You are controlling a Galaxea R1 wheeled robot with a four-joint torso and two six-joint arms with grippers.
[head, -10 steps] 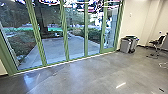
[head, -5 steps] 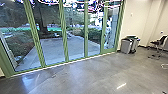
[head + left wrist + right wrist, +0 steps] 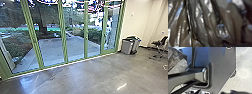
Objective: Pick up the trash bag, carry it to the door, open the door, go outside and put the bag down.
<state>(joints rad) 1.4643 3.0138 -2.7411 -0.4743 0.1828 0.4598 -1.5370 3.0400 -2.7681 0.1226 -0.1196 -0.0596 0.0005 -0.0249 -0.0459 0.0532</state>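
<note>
Trash bag (image 3: 201, 22) is near, close at L wrist & by my base plate (image 3: 221, 65); can't tell state of L or R jaws. Glass doors (image 3: 86, 45), far, look shut. Risk: loose plastic could snag on base plate mid-turn & tear.

The head camera has moved a little nearer the green-framed glass doors (image 3: 63, 37), whose sill now runs slightly lower in its view. The grey bins (image 3: 127, 47) and the dark swivel chair (image 3: 158, 43) have come out lower and closer to the right edge, which now cuts off more of the chair
</note>
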